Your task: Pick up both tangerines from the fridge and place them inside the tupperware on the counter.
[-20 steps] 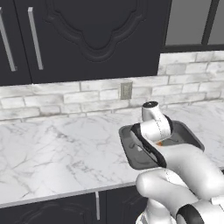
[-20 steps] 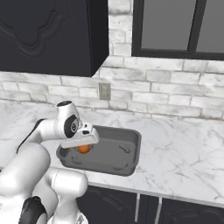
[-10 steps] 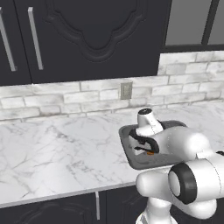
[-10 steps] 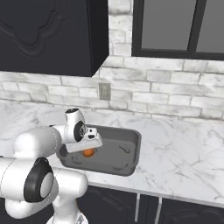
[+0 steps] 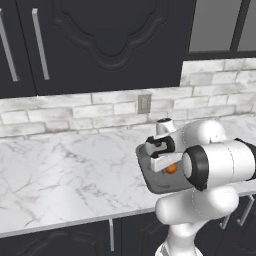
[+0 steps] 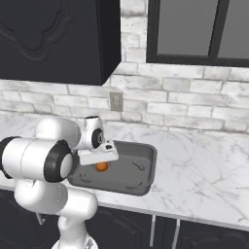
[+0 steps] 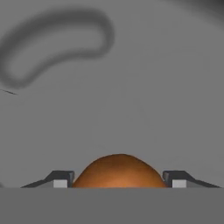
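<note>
The tupperware (image 6: 141, 168) sits on the counter (image 6: 204, 175) below the wall socket (image 6: 115, 101); from the right base view most of its dark floor and raised rim lie bare, with the gripper (image 6: 101, 163) lowered inside its near-left part and a tangerine (image 6: 101, 167) just under the hand; from the left base view the robot's own big elbow covers the right part of the tupperware (image 5: 150, 172), so its left edge and near-left rim show, and the tangerine (image 5: 171, 169) peeks out as a small orange patch beside the gripper (image 5: 167, 167); the hand view gives what neither base view can: the tangerine (image 7: 119, 171) sits between the two fingertips (image 7: 61, 178), its lower half cut off at the bottom, with the tupperware (image 7: 131, 87) floor grey beyond it and a curved dark mark on that floor; a thin gap shows on each side of the fruit, though whether the pads touch it I cannot tell; whether the fruit rests on the tupperware floor is hidden too.
</note>
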Controlling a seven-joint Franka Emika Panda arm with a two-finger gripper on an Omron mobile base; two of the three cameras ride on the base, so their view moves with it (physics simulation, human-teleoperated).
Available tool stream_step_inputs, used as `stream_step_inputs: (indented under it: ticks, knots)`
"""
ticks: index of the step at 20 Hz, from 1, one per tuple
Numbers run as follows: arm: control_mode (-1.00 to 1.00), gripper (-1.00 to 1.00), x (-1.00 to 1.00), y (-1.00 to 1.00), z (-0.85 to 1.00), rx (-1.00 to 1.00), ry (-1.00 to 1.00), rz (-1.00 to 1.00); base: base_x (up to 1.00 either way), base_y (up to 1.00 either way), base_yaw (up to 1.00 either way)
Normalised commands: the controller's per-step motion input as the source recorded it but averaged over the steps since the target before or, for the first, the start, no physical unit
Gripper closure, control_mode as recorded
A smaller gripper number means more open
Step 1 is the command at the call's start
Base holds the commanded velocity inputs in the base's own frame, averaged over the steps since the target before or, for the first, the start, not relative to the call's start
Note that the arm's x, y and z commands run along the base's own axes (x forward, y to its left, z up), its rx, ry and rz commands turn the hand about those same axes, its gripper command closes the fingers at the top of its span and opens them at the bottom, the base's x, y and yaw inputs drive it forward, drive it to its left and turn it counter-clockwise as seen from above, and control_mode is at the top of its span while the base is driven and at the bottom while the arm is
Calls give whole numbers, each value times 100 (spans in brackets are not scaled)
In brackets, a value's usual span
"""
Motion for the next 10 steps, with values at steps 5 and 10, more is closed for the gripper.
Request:
stream_step_inputs:
  ticks: [5, 10]
  knots:
    - [-100, -100, 0, -1, -40, 1, 0, 8, 0, 0, 0]
    - [-100, -100, -3, 0, -22, 1, -8, 4, 0, 0, 0]
